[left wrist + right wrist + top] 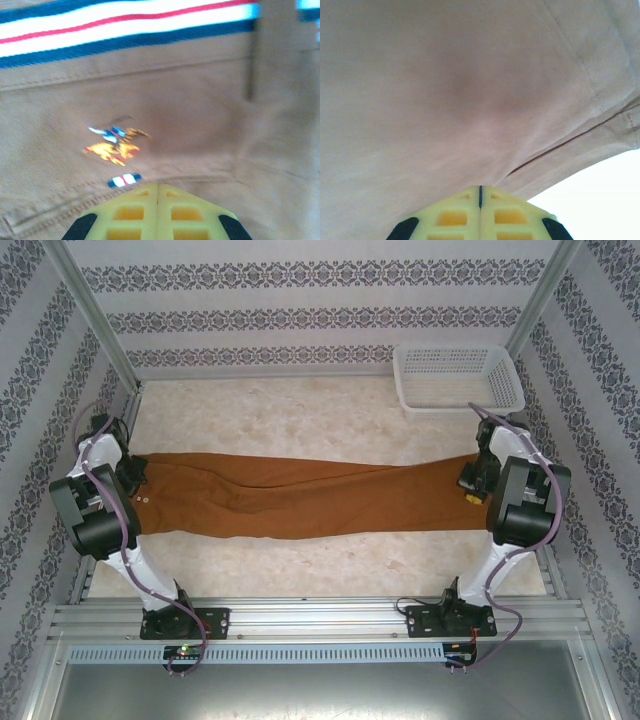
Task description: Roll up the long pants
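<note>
Rust-brown long pants (pixel 300 495) flat on table (pixel 300 420) — left hand (pixel 158 186) at waist, right hand (pixel 480 189) at hems, both pressed together

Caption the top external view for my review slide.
Long pants spread flat, unrolled, across the table; white basket at the far right corner.

one table (pixel 300 420). one pair of long pants (pixel 300 495) with two legs reaches from the table's left edge to its right edge. one white basket (pixel 458 406) sits at the far right corner. there are two arms with one gripper each, the left gripper (pixel 158 187) and the right gripper (pixel 480 189), each with two yellow fingers. the pants carry one waistband (pixel 125 25) with two blue, two white and one red stripe, one small embroidered mark (pixel 114 145) and one small striped tag (pixel 124 180).
</note>
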